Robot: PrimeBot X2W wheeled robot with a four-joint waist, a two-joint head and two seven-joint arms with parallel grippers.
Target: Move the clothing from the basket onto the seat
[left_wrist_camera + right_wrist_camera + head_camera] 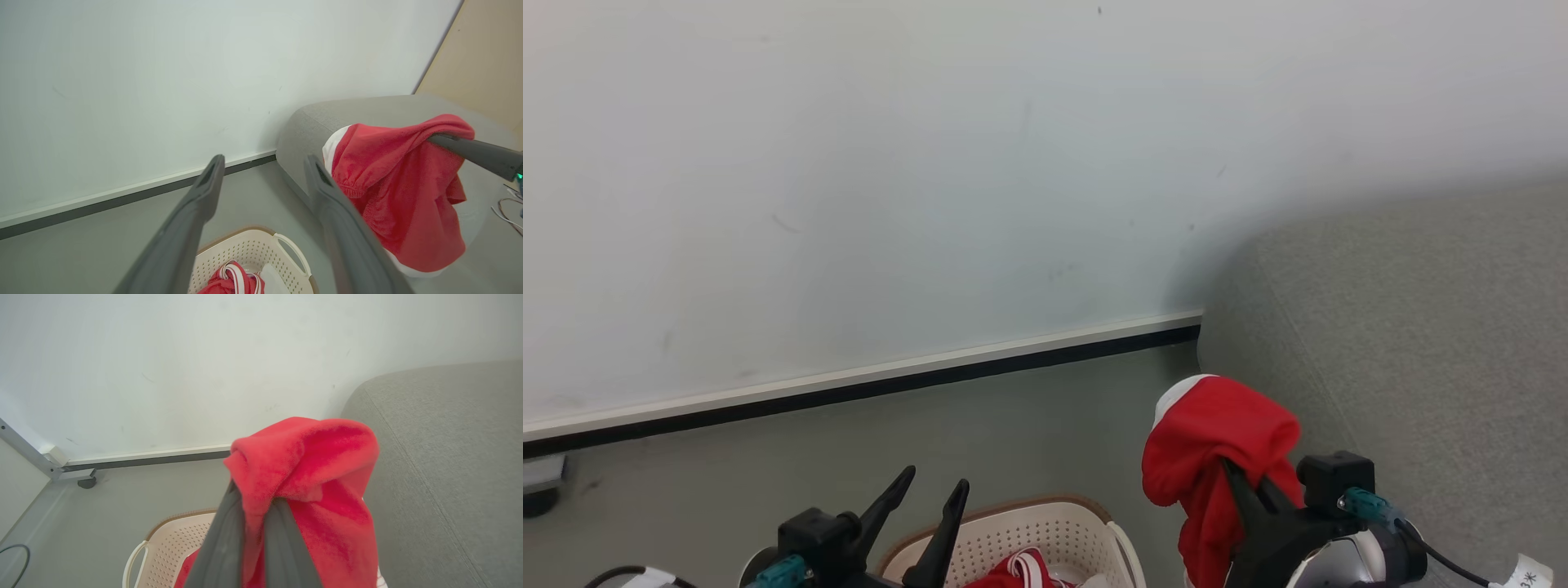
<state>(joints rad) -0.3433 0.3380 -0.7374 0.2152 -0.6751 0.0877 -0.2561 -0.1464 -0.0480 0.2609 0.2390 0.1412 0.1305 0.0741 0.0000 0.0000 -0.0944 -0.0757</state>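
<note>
Head view: right tool [1245,478] at lower right, fingers pinched tight on red garment [1217,429]. It hangs in air by left edge of grey seat [1421,327]. Lower left: left tool [935,479], fingers apart, holding nothing. Bottom middle: basket [1045,527] on floor [768,465], more red-and-white clothing [1023,567] inside. White wall [849,163] behind.

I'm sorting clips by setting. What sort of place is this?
Likely an indoor room set up like a living space: a grey sofa beside a bare white wall, with a laundry basket on the grey floor.
</note>
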